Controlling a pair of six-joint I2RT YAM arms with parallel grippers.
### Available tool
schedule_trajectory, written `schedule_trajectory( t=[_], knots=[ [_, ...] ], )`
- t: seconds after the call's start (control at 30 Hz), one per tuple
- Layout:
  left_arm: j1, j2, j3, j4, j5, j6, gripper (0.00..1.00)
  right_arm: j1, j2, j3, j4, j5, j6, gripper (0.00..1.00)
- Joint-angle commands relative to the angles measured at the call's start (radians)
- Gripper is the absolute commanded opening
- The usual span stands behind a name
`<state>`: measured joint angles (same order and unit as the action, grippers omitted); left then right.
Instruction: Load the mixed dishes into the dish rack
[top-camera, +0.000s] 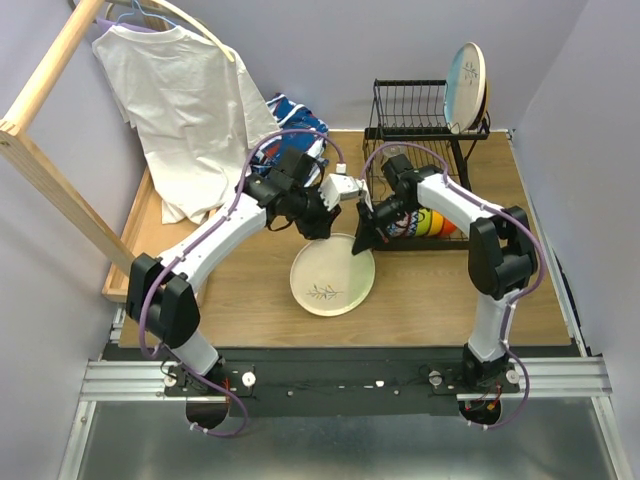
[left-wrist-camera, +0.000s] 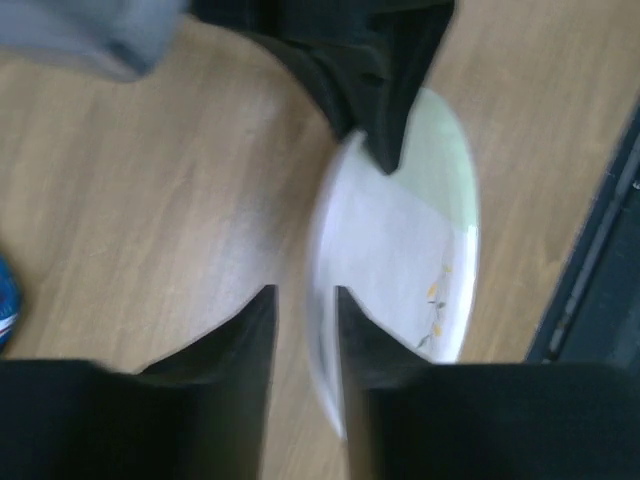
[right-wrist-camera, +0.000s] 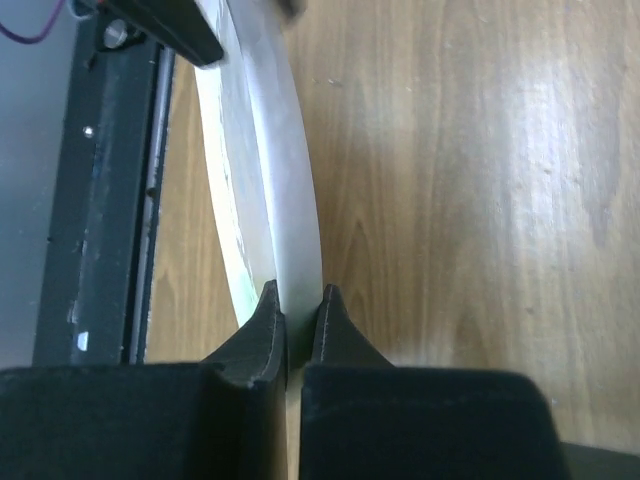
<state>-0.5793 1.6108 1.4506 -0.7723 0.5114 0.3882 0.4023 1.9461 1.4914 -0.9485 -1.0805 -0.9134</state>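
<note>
A cream plate (top-camera: 332, 280) with a leaf print is held up above the wooden table in front of the black wire dish rack (top-camera: 410, 108). My right gripper (top-camera: 362, 238) is shut on its far right rim; the right wrist view shows the rim (right-wrist-camera: 285, 200) pinched between the fingers, gripper (right-wrist-camera: 297, 295). My left gripper (top-camera: 322, 226) is at the far left rim. In the left wrist view its fingers, gripper (left-wrist-camera: 305, 292), straddle the plate's edge (left-wrist-camera: 400, 250) with a gap. A pale blue and cream plate (top-camera: 467, 72) stands in the rack's upper basket. Coloured bowls (top-camera: 432, 223) sit in the base tray.
A white T-shirt (top-camera: 185, 105) hangs from a wooden frame (top-camera: 50, 90) at the left, over a shallow wooden tray (top-camera: 140, 225). A blue patterned item (top-camera: 297, 112) lies at the back. The black front rail (right-wrist-camera: 100, 200) shows in the right wrist view.
</note>
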Motion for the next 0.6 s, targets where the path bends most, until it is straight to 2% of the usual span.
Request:
schedule_trajectory(
  t=[0.0,0.07,0.13,0.17,0.27,0.3,0.33,0.4,0.47,0.57],
  knots=[
    [0.018,-0.100,0.031,0.139,-0.227,-0.071,0.68,0.003,0.013,0.072,-0.096,0.037,-0.013,0.00],
    [0.036,-0.130,0.065,0.185,-0.194,-0.049,0.80,-0.003,-0.004,0.104,-0.087,0.054,0.007,0.00],
    [0.059,-0.186,0.085,0.244,-0.214,-0.075,0.96,-0.011,-0.038,0.140,-0.061,0.088,0.097,0.00],
    [0.064,-0.202,0.100,0.313,-0.221,-0.093,0.99,-0.020,-0.048,0.151,-0.041,0.093,0.123,0.01],
    [0.073,-0.247,0.135,0.414,-0.316,-0.141,0.99,-0.039,-0.114,0.199,0.009,0.093,0.234,0.00],
    [0.073,-0.256,0.140,0.433,-0.358,-0.162,0.99,-0.040,-0.133,0.210,0.033,0.106,0.316,0.00],
    [0.075,-0.256,0.143,0.447,-0.464,-0.173,0.99,-0.040,-0.178,0.217,0.071,0.129,0.380,0.00],
    [0.075,-0.252,0.136,0.479,-0.571,-0.187,0.97,-0.042,-0.228,0.221,0.190,0.183,0.497,0.01],
    [0.076,-0.253,0.096,0.530,-0.699,-0.201,0.94,-0.043,-0.307,0.225,0.278,0.206,0.527,0.00],
    [0.076,-0.255,0.050,0.579,-0.760,-0.206,0.94,-0.042,-0.412,0.225,0.434,0.335,0.635,0.00]
  ],
)
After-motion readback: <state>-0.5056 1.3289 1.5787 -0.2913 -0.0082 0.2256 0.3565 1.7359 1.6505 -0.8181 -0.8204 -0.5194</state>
